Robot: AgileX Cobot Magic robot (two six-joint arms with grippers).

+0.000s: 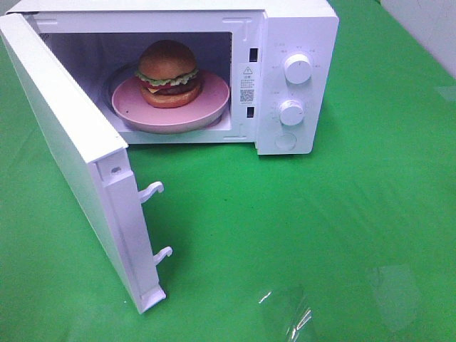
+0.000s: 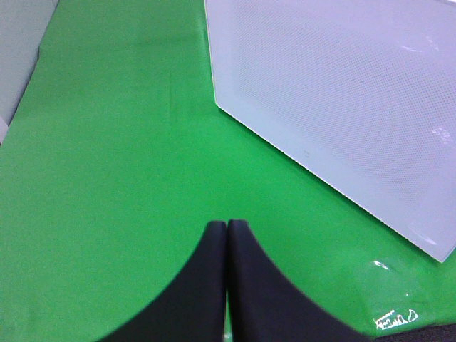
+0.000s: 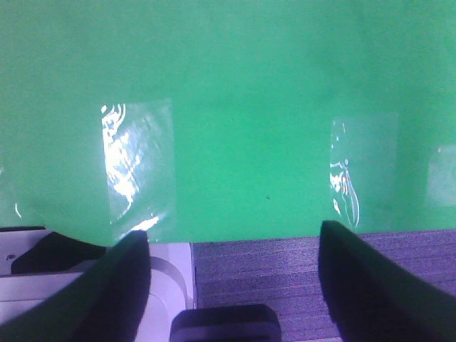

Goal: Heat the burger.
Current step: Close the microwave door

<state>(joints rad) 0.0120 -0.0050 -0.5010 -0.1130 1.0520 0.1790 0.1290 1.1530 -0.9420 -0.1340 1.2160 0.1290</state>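
The left gripper [image 2: 226, 224] carried two matte black fingers [image 2: 192, 292], each sweeping in a smooth concave curve from a broad base to a narrow, blunt tip. The right gripper [image 3: 234, 234] carried fingers [image 3: 356, 285] of the same dark finish, with rounded tips; a dark, round-edged block [image 3: 224, 324] sat at their base.

The boxy white microwave [image 1: 296, 43] looks like smooth glossy plastic, its open door [image 2: 335, 100] finely dot-meshed. In front of it the green worktop [image 1: 299, 228] is smooth, faintly shiny. Inside it the round pink plate [image 1: 214, 96] gleams; the golden-brown domed burger [image 1: 167, 60] looks matt.
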